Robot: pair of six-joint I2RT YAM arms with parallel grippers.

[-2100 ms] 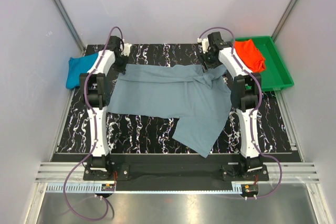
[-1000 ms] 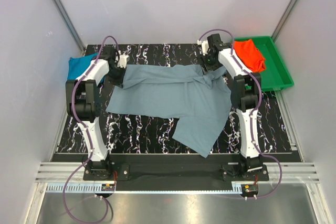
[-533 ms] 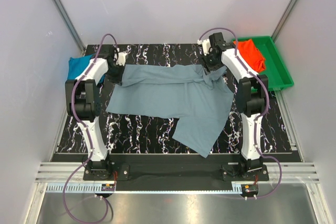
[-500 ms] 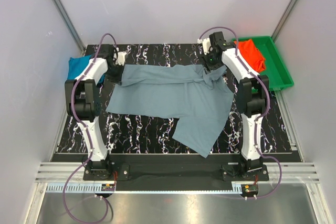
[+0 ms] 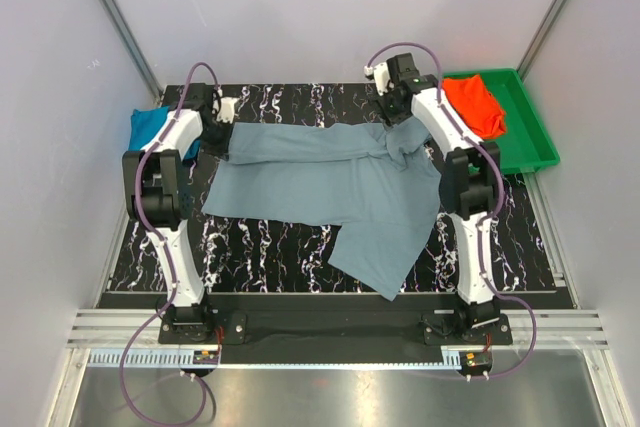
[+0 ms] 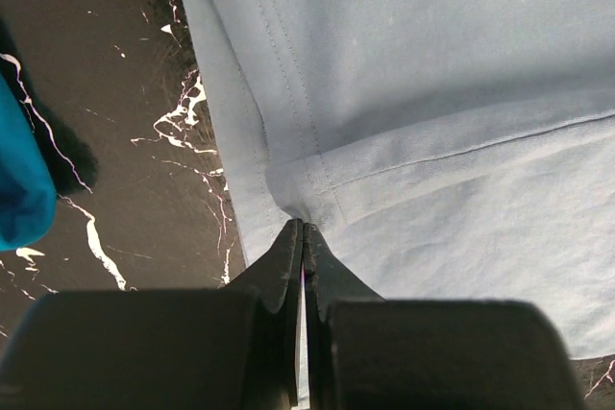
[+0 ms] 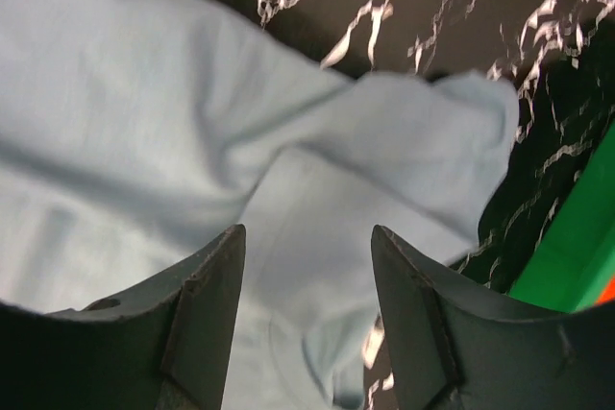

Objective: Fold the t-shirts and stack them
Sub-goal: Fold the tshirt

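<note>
Barely started tbh: grey-blue cloth t-shirt [image 5: 320, 182] lies partly folded, left tool [image 6: 301, 237] pinching its edge, right tool [image 7: 307, 237] open.

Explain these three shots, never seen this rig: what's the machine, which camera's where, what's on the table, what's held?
Two robot arms are bolted at the near edge of a black marbled table. One picture looks down from above and behind; the other two come from wrist cameras, each showing its own claw. A grey-blue t-shirt lies partly folded, rumpled at its right end. A teal-blue t-shirt sits at the far left; an orange-red t-shirt lies in a green tray, far right. The left claw is shut, pinching the grey-blue t-shirt by a seam. The right claw is open above the rumpled end, holding nothing.
</note>
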